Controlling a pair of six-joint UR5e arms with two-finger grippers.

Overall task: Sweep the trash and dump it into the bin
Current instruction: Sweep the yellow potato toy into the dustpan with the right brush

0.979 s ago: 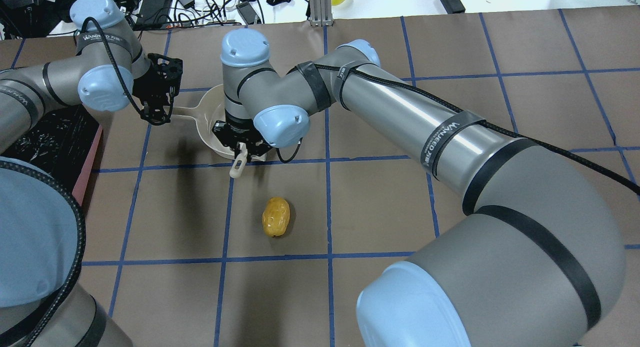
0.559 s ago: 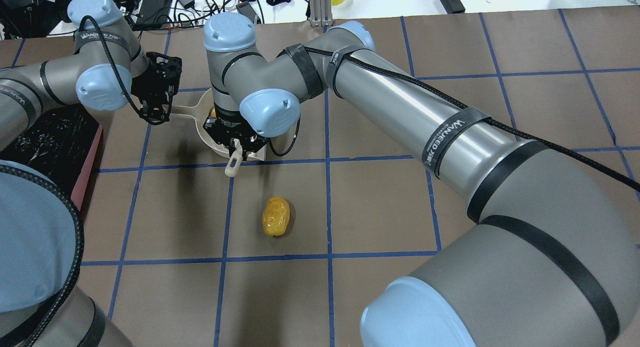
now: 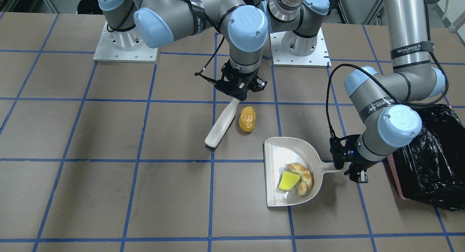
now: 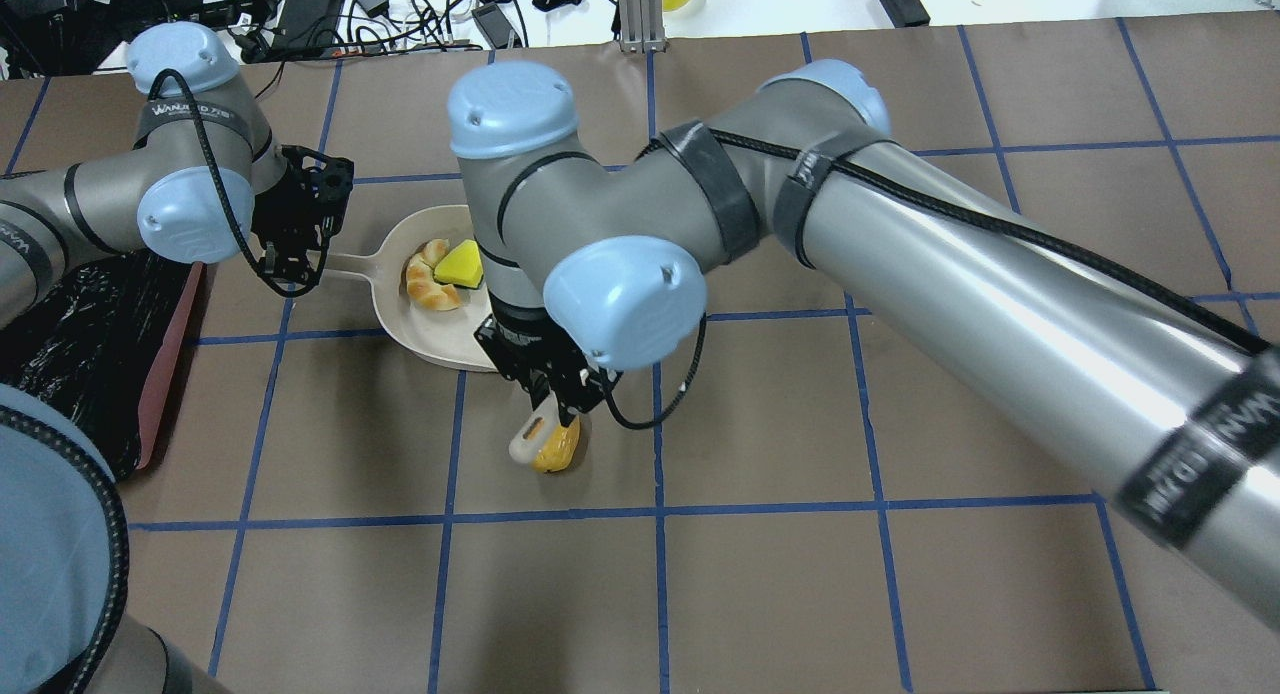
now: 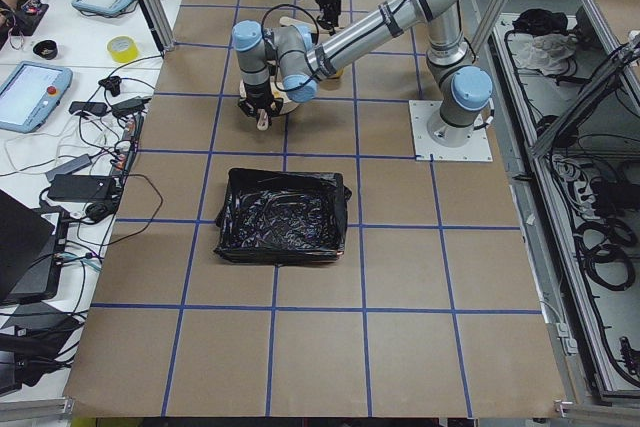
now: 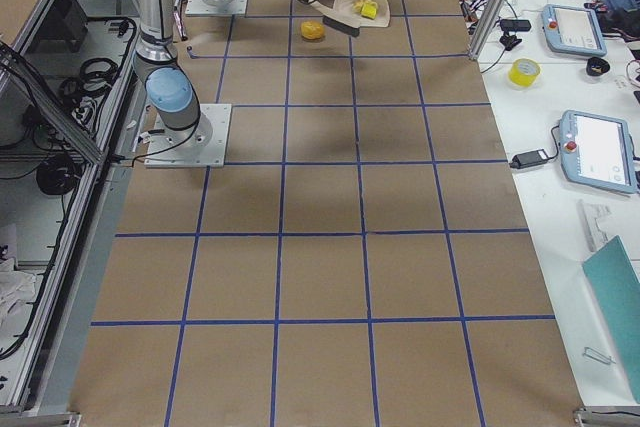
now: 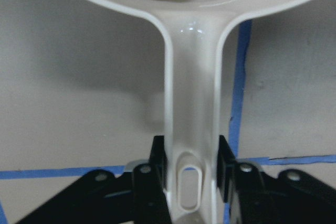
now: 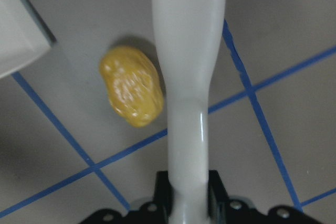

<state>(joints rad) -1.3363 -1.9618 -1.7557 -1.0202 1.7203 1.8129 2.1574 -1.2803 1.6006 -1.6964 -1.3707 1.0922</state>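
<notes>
Brown gridded table (image 3: 109, 128): left gripper (image 7: 192, 174) clamps dustpan (image 3: 287, 150) handle to steady it, right gripper (image 8: 187, 195) grips brush (image 3: 220, 125) just beside bun (image 3: 247, 119), likely to sweep it panward.

My right arm (image 4: 1000, 294) and left arm (image 3: 403, 23) are smooth silver-grey tubes, every joint closed by round pale blue caps (image 4: 620, 299). Black bands (image 4: 715, 189) ring the links, and white WANJEED lettering (image 3: 409, 48) sits on one strap. A braided black cable (image 4: 1010, 232) runs along each arm. My left hand (image 7: 190, 169) and right hand (image 8: 189, 192) are black, with small bright screws (image 7: 240, 168). Each arm stands on a square silver base plate (image 3: 145, 56).
</notes>
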